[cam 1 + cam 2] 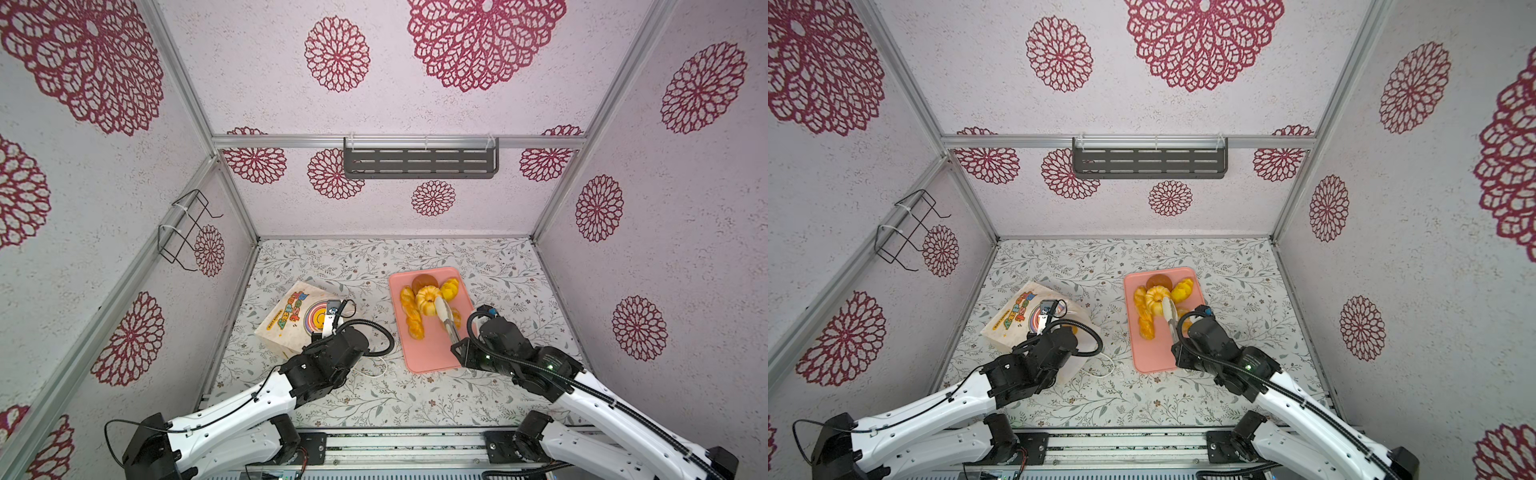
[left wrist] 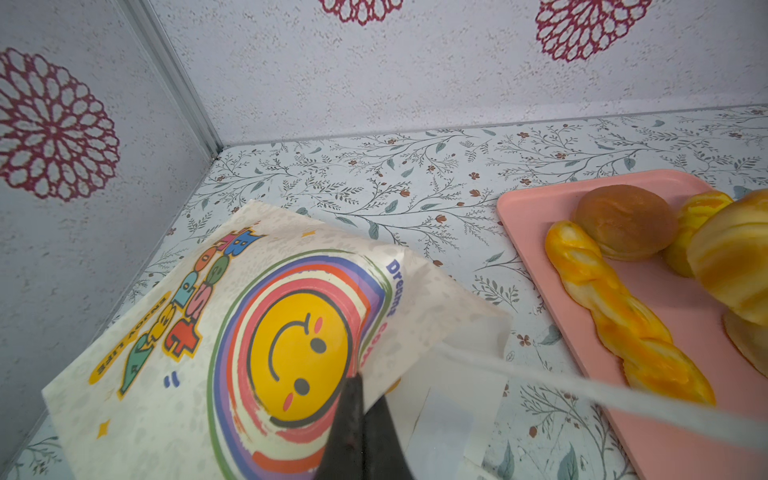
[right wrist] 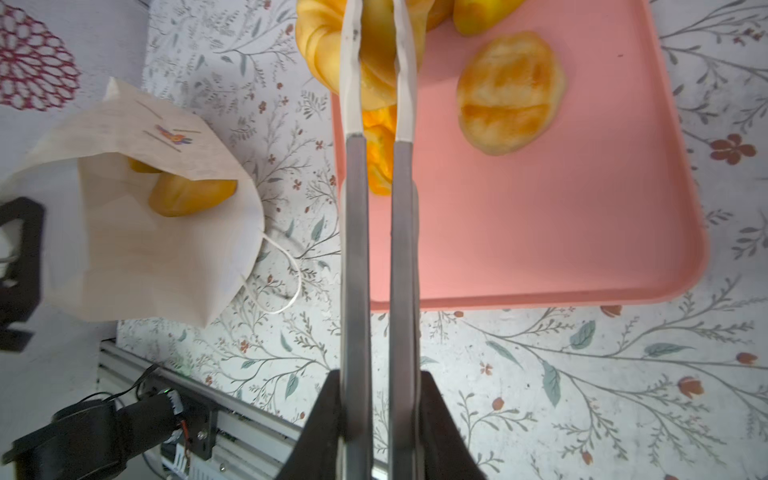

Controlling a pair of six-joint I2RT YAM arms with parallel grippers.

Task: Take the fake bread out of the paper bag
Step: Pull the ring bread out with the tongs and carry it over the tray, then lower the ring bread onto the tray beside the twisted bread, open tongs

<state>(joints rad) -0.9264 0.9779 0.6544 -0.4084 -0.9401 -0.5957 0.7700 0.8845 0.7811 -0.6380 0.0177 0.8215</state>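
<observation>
Pinching paper bag (image 2: pixel 174 399) edge, left jaws closed, right jaws clamped on tongs (image 3: pixel 355 249) straddling ring cake (image 3: pixel 320 45).

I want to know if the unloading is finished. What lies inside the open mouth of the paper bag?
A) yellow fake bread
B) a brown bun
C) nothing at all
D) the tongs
A: the right wrist view shows yellow fake bread inside the mouth of the paper bag, which lies on its side; the tongs reach over the pink tray instead.
</observation>
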